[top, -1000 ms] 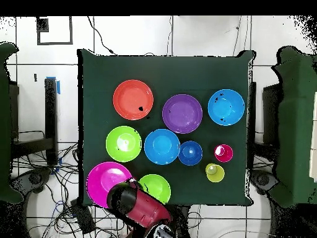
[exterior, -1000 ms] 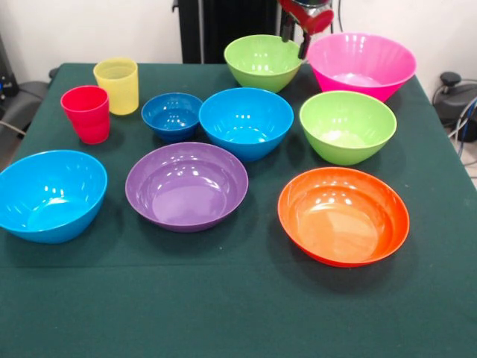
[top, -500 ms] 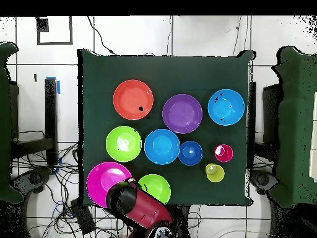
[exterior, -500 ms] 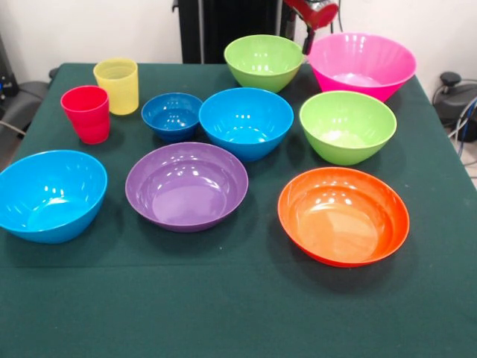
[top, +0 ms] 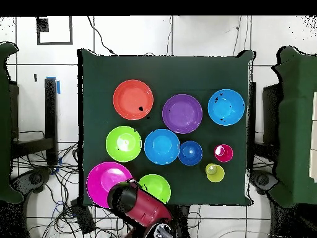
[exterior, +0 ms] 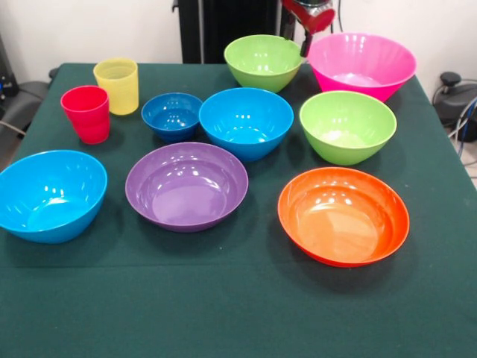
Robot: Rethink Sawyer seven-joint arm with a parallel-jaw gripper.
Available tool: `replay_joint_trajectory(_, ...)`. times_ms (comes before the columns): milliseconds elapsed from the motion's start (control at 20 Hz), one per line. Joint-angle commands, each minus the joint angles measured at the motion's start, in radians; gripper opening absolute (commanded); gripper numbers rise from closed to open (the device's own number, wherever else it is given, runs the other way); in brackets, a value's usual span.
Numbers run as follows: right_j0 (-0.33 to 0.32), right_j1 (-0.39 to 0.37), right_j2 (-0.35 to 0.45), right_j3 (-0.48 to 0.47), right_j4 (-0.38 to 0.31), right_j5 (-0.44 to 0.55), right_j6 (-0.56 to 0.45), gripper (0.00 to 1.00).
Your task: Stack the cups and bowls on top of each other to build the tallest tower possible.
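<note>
From my station I see every piece standing apart, mouth up, on the green desk (exterior: 238,313): the red cup (exterior: 86,113) and yellow cup (exterior: 117,86) stand upright, long axes vertical, touching or nearly so, next to the small dark blue bowl (exterior: 172,115). The two light blue bowls (exterior: 246,121) (exterior: 51,195), purple bowl (exterior: 186,186), orange bowl (exterior: 343,215) and near lime bowl (exterior: 347,126) fill the middle and front, nothing stacked. The end effector (exterior: 305,43) hangs at the far edge between the far lime bowl (exterior: 263,62) and pink bowl (exterior: 362,64); I cannot tell its state.
</note>
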Motion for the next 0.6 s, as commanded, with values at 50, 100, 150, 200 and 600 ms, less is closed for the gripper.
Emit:
replay_joint_trajectory(50,-0.021,0.093,0.115,-0.108,0.049,-0.043,0.195,1.0)
replay_joint_trajectory(100,-0.027,0.096,0.124,-0.11,0.047,-0.051,0.195,1.0)
replay_joint_trajectory(150,-0.036,0.098,0.129,-0.111,0.044,-0.056,0.191,1.0)
replay_joint_trajectory(200,-0.039,0.099,0.132,-0.114,0.042,-0.055,0.189,1.0)
replay_joint_trajectory(600,-0.087,0.094,0.178,-0.1,0.027,-0.096,0.194,1.0)
